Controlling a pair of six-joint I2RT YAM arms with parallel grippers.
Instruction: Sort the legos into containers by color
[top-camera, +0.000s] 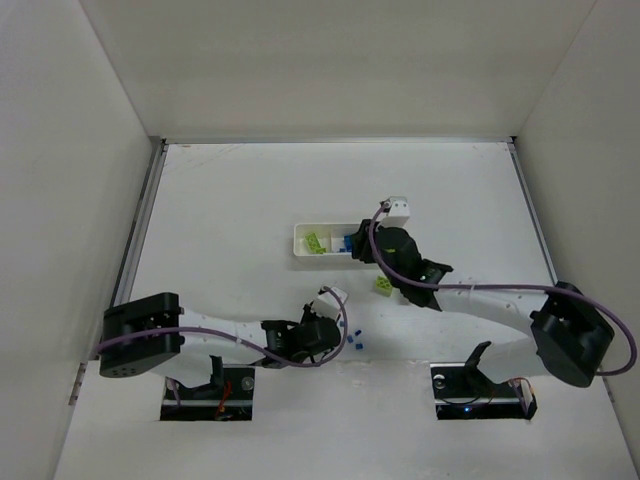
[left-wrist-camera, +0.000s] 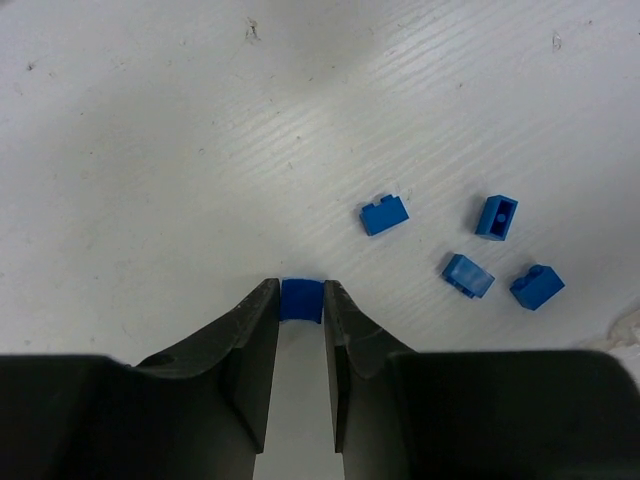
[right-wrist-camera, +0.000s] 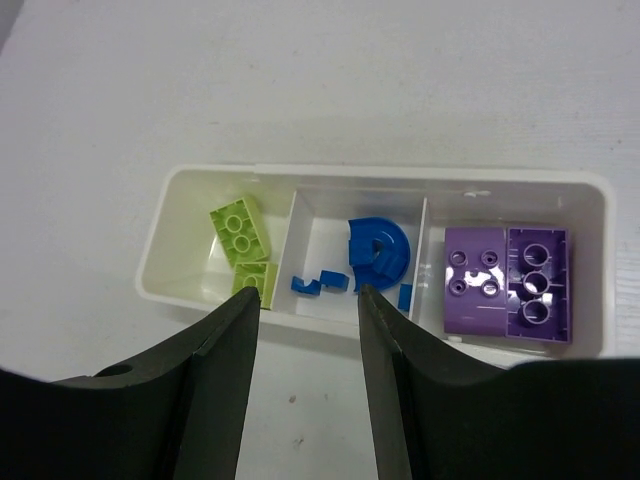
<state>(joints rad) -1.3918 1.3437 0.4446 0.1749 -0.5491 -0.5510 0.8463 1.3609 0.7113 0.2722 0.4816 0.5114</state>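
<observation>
Pinching shut, the left gripper (left-wrist-camera: 301, 290) holds one tiny blue brick (left-wrist-camera: 301, 303). The middle box (right-wrist-camera: 320, 235) of the white tray (right-wrist-camera: 380, 172), with blue pieces in it, lies off to one side of it. That box is nearer the right gripper (right-wrist-camera: 305, 300), which is partly open and empty.

The white counter (top-camera: 230, 190) is being enclosed by pale walls (top-camera: 60, 150) on three sides. It is being marked by faint scuffs (left-wrist-camera: 252, 30).

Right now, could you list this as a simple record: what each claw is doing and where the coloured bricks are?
left gripper: shut on a small blue brick
right gripper: open, empty, above the white tray
left compartment: two lime bricks
middle compartment: round blue piece, small blue bits
right compartment: two purple bricks
loose on table: four blue bricks, one lime brick
</observation>
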